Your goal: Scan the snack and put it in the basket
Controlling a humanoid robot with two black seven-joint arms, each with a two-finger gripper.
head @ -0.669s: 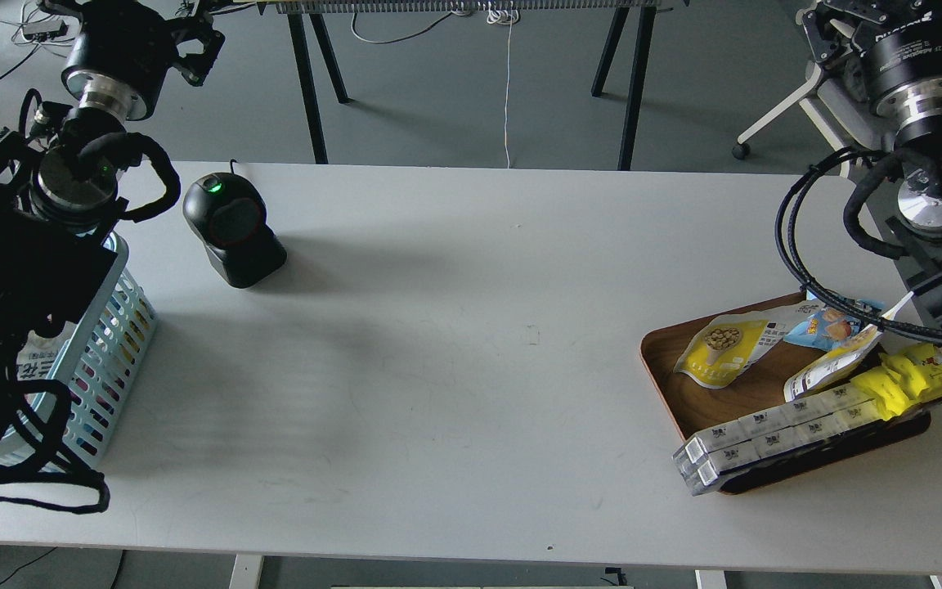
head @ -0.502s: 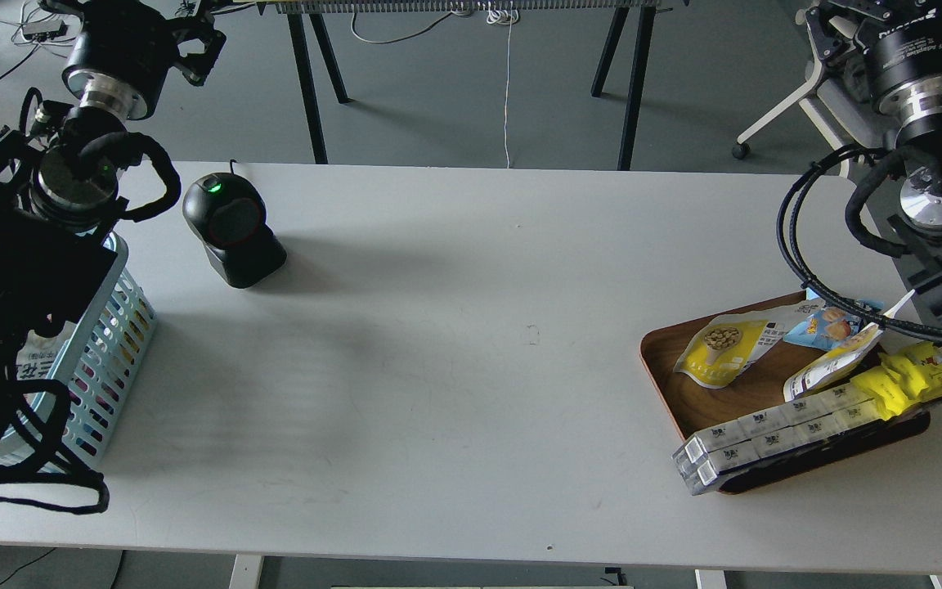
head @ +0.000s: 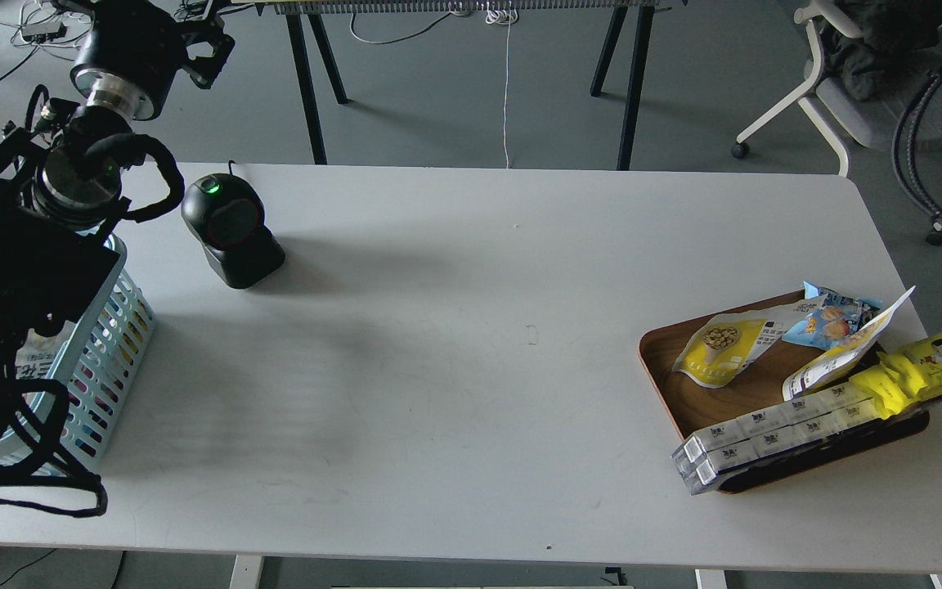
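Expect the snack to be light, crinkly and slippery, so pinch its top seam; left pincer unreadable, right pincer out of view

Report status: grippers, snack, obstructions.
Left gripper raised at table's left end, state unclear; right out of view. Snack untouched on tray. Path to basket unobstructed.
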